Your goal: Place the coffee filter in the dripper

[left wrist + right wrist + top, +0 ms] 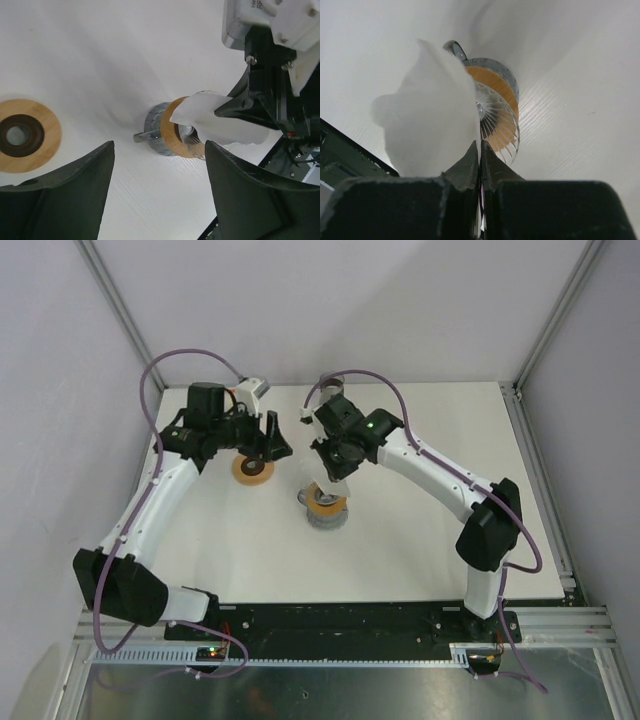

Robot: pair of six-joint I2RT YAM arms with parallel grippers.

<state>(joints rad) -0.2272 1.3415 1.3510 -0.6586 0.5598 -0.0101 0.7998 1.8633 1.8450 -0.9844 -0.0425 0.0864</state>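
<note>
The dripper [326,510], a ribbed glass cone with a wooden collar on a grey base, stands mid-table. My right gripper [334,478] hovers just above it, shut on the white paper coffee filter [427,120]. The filter hangs over the dripper's mouth [500,107], and its edge is pinched at the right gripper's tips [480,146]. In the left wrist view the coffee filter [215,120] overlaps the dripper's rim [170,132]. My left gripper [272,437] is open and holds nothing, up and left of the dripper. Between its fingers [159,145] the dripper shows.
A flat wooden ring with a dark centre [253,471] lies on the table under the left gripper, and shows at the left edge of the left wrist view [22,135]. White walls and a metal frame [540,490] enclose the table.
</note>
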